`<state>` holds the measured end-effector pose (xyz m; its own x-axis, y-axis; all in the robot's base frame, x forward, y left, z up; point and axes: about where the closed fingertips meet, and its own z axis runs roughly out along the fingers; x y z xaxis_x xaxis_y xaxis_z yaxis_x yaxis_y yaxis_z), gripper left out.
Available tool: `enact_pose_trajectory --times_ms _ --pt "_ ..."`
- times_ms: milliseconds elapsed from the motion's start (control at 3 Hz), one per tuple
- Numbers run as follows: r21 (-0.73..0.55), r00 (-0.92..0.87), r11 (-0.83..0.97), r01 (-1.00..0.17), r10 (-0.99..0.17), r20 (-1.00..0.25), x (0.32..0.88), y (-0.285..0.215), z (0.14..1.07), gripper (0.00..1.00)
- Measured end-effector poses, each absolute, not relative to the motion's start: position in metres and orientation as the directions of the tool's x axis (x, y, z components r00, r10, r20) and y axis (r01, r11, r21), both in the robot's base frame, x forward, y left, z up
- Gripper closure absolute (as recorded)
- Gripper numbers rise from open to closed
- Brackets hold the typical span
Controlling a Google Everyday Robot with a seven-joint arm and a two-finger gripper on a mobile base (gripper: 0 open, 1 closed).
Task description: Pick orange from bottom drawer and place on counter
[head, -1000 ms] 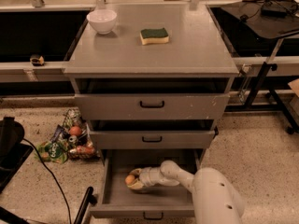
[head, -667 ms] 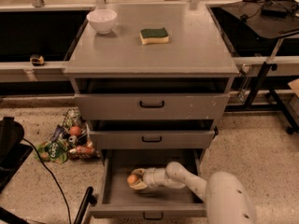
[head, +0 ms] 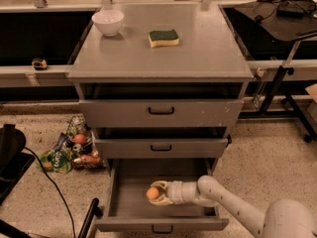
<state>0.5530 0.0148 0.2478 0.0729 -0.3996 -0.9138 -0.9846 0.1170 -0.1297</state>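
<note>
- The floor [head: 270, 148] is pale and speckled, and a grey cabinet with 3 drawers stands on it.
- The flat grey top of the cabinet is the bench [head: 203, 58].
- A white bowl [head: 108, 22] sits at the back left corner of the bench.
- A sponge [head: 164, 37], green on top and yellow below, lies near the middle of the bench, apart from the bowl.
- The top drawer [head: 161, 114] and the middle drawer [head: 161, 148] are each open just a little.
- The bottom drawer [head: 161, 225] is pulled far out, so you can see its grey inside.
- The robot's pale arm [head: 233, 209] comes in from the lower right and reaches over the right side of the bottom drawer.
- The gripper [head: 154, 194] is inside the bottom drawer, near the middle, pointing left.
- Its 2 fingers [head: 159, 203] curve around the orange [head: 152, 193], 1 behind it and 1 in front, pinching it.
- The orange is small and round, and it is down in the bottom drawer, not on the bench.
- A pile of bright packets [head: 69, 150] lies on the floor to the left of the cabinet.
- A black cable [head: 49, 182] runs across the floor at the lower left.
</note>
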Motion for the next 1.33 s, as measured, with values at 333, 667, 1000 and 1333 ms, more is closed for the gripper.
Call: enact_pose_trajectory --times_ms 333,667,1000,1333 --pt "-0.122 0.069 0.111 -0.986 -0.394 -0.916 0.544 0.016 0.250 1.00" --pt "-0.137 0.102 0.069 -0.988 -0.375 -0.922 0.541 0.020 0.260 1.00" --pt "-0.271 0.251 0.004 -0.962 -0.368 -0.895 0.537 0.011 0.319 1.00" --pt "-0.412 0.412 -0.083 -0.907 -0.369 -0.833 0.510 0.004 0.403 1.00"
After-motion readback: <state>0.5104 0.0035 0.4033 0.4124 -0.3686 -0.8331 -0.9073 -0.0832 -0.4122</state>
